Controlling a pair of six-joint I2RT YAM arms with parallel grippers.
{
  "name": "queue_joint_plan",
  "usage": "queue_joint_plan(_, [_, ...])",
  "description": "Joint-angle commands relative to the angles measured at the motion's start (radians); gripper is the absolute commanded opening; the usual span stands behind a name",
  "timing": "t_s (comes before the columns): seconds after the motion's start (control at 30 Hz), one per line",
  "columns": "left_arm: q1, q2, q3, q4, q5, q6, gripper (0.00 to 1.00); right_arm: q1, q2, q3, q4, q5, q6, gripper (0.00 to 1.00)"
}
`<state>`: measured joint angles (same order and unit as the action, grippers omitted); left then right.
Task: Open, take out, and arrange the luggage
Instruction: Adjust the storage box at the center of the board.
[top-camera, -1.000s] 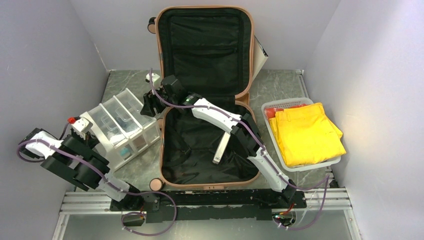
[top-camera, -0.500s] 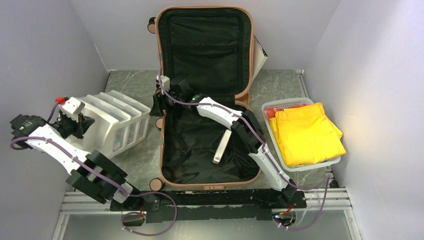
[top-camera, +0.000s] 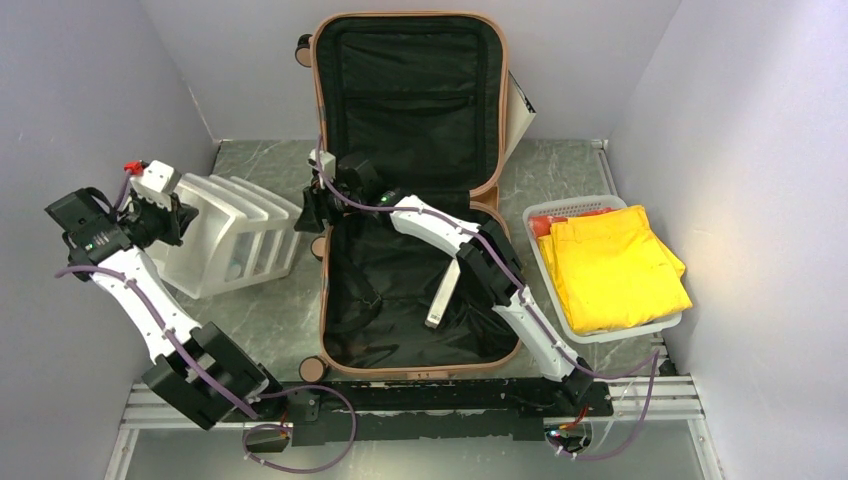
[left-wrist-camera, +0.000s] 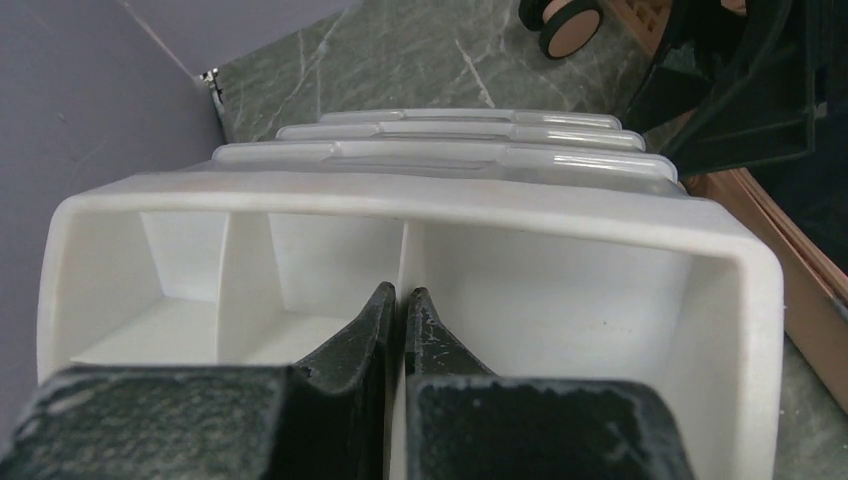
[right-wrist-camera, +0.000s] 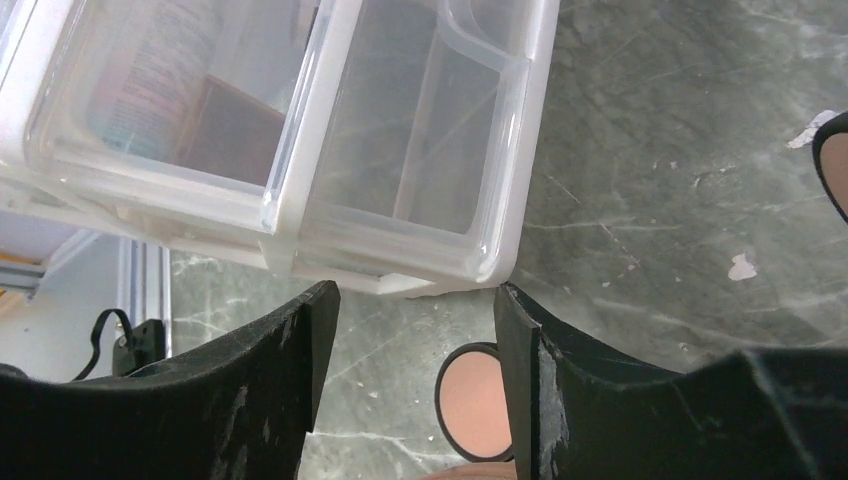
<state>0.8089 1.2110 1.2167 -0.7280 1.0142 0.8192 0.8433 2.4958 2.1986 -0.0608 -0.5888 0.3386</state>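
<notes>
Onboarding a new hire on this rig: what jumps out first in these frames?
The open salmon-pink luggage in the centre, its lid standing upright at the back. Left of it, the left gripper is shut on a tilted white drawer organizer, with the right gripper open beside it. Bright yellow clothes fill a basket on the right.

- The table (top-camera: 270, 320) has a grey-green marbled top and fills the floor of a white-walled booth.
- The luggage (top-camera: 390, 320) lies open at the middle. Its lower shell is flat on the table, and its lid stands upright at the back wall.
- A clear plastic drawer unit (top-camera: 235, 240) sits tilted to the left of the luggage, near it but apart.
- A white mesh basket (top-camera: 575, 203) rests on the table just beside the right side of the luggage.
- Small white flecks (right-wrist-camera: 742, 266) dot the surface to the left of the luggage.
</notes>
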Motion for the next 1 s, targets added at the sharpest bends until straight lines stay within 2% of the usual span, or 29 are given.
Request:
queue_joint_plan(0.0, [-0.052,0.016,0.073,0.191,0.043,-0.145,0.05,0.048,-0.007,0.060,0.002,-0.073,-0.026,0.62])
queue_joint_plan(0.23, [-0.122,0.047,0.107,0.197,-0.019,-0.151,0.05,-0.006,-0.044,0.136,-0.045,0.022,-0.067,0.63])
queue_joint_plan(0.43, [-0.133,0.045,0.087,0.228,-0.040,-0.163,0.05,-0.069,-0.068,0.139,0.056,-0.131,0.035,0.65])
queue_joint_plan(0.67, [-0.142,0.055,0.096,0.252,-0.041,-0.195,0.05,-0.083,-0.049,0.102,0.115,-0.141,0.082,0.65])
queue_joint_plan(0.97, [-0.147,0.047,0.097,0.297,-0.062,-0.225,0.05,-0.112,-0.041,0.040,0.233,-0.202,0.277,0.67])
